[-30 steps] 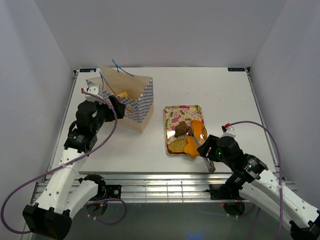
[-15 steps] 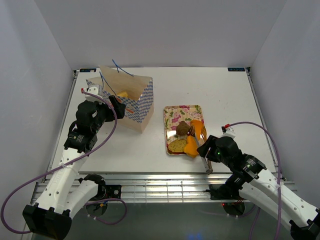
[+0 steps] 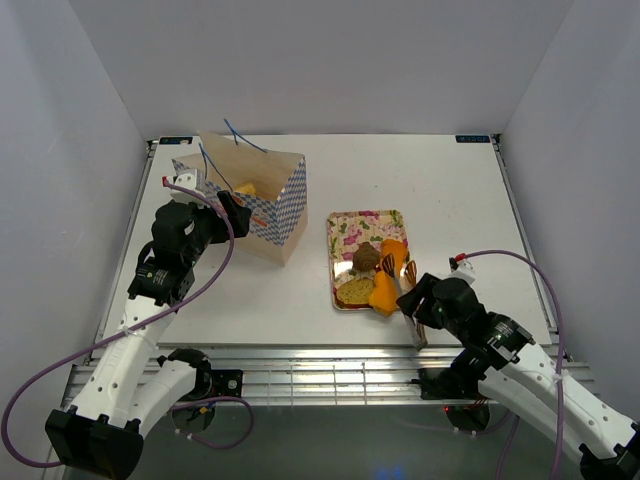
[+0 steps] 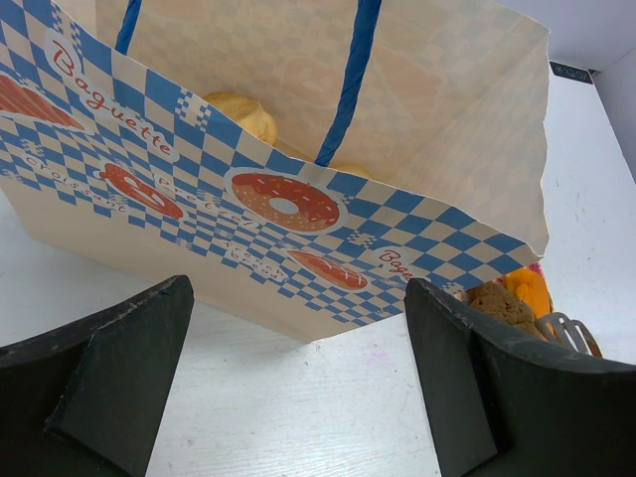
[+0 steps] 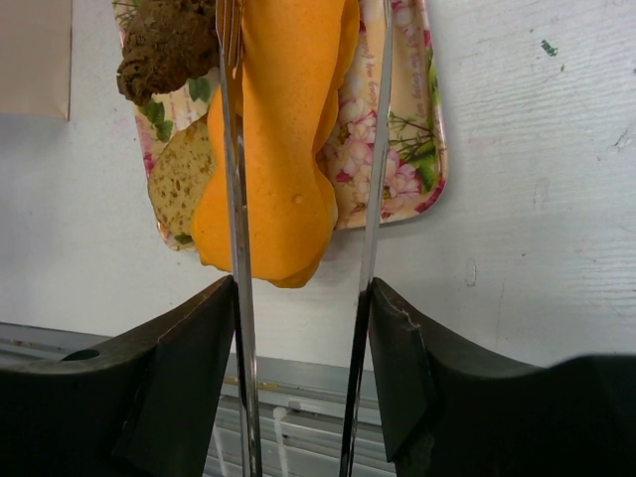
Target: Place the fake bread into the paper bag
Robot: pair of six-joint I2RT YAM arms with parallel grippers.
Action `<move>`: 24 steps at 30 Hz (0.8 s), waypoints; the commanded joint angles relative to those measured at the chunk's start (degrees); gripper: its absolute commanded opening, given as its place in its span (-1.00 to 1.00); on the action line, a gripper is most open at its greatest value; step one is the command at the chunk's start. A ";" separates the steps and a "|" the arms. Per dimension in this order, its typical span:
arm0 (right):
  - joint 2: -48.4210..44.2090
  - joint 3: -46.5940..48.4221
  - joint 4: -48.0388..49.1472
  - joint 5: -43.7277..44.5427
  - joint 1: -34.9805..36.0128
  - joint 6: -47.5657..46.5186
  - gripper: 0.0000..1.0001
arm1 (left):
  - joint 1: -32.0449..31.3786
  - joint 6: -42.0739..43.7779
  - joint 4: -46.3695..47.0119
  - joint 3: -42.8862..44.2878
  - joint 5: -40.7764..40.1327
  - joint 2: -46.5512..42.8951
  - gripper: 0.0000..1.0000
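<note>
The paper bag [image 3: 262, 203] stands open at the back left, with a golden bread piece [image 3: 245, 187] inside; it fills the left wrist view [image 4: 298, 209]. My left gripper [image 3: 235, 213] is open and empty just in front of the bag's checkered side. My right gripper [image 3: 418, 315] is part open, holding metal tongs [image 5: 231, 199]. The tongs' arms reach over the floral tray [image 3: 350, 228] and straddle an orange croissant piece [image 5: 288, 149]. A brown bun [image 5: 164, 50] and a toast slice [image 5: 179, 179] lie beside it on the tray.
The tray's near end is close to the table's front edge [image 3: 330, 345], with metal rails below it. White walls enclose the table on the left, back and right.
My right gripper with the tongs has stayed nearly in place. The left arm and the bag have not moved.
</note>
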 commanded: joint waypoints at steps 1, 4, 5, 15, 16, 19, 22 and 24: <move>1.41 -0.46 1.80 0.37 0.30 1.21 0.20 | -0.18 -0.27 0.29 -0.17 0.71 -0.67 0.96; 2.91 -0.64 3.12 -0.25 0.30 0.85 0.21 | -0.18 -0.27 0.38 -0.17 0.71 -0.59 0.96; 3.17 -0.55 3.56 -0.33 0.30 0.77 0.21 | -0.18 -0.27 0.38 -0.26 0.71 -0.59 0.96; 3.79 0.77 6.28 -0.77 0.39 -0.29 0.13 | -0.18 -0.27 0.38 -0.26 0.71 -0.59 0.96; 3.79 0.68 6.46 -0.77 0.31 -0.29 0.11 | -0.18 -0.27 0.38 -0.35 0.71 -0.76 0.96; 3.70 0.07 7.34 -1.21 0.31 -0.29 0.02 | -0.18 -0.27 0.38 -0.35 0.71 -0.67 0.96; 3.44 -0.02 7.96 -1.65 0.30 -0.29 -0.10 | -0.18 -0.27 0.47 -0.35 0.71 -0.76 0.96; 3.35 0.24 7.96 -1.65 0.30 -0.29 -0.13 | -0.18 -0.27 0.47 -0.44 0.71 -0.76 0.96</move>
